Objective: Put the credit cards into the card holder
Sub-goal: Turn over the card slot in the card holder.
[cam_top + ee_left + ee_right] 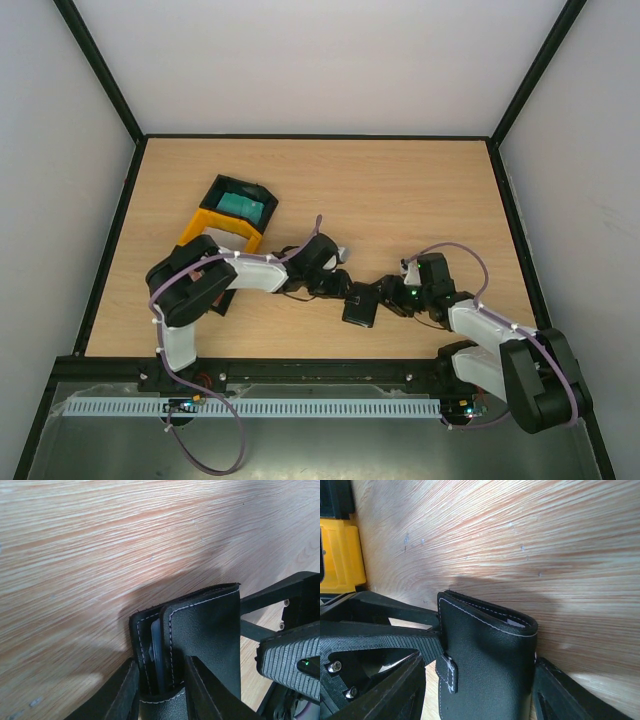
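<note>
Card holder [359,305] upright near middle of bench near edge; left fingers [122,692] pinch its open side, right fingers [570,700] straddle it wide, grip unclear. Pale card [155,652] seems tucked inside, teal card [240,205] left in tray [222,187] toward far-left corner

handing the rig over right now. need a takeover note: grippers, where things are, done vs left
Grippers: left gripper pinches the card holder by its open side. The right gripper straddles it with jaws wide; a sliver of table shows beside one finger, so it looks unclamped.
Things: the holder sits between the two grippers, with a pale card edge inside. The teal card lies in the black tray, far left.
Done: one card in, it seems.
Left: the teal card at least. The left arm hides part of the yellow tray, so I cannot tell about other cards.
</note>
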